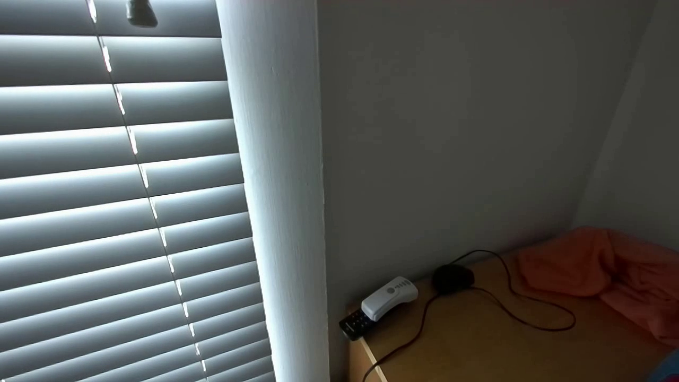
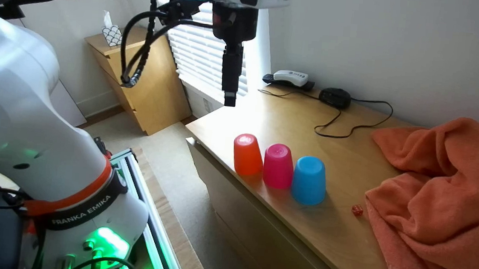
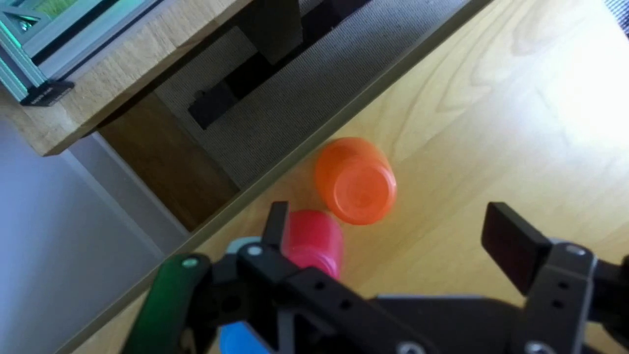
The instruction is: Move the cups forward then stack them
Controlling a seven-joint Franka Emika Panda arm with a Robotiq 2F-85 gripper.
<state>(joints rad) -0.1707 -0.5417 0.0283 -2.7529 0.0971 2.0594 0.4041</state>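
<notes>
Dresser of pale wood [image 2: 296,124], in an exterior view, bears a tapered plastic orange cup [image 2: 247,156], pink cup [image 2: 278,167] and blue cup [image 2: 309,181], upended near its front edge, presumably for sleeving; going forward should buy room. My black gripper [image 2: 229,101] hangs above it. In the wrist view my jaws stand wide, empty, probably to admit a cup. In an exterior view a white plastic remote [image 1: 390,298] lies at the dresser's back, seemingly parked aside.
</notes>
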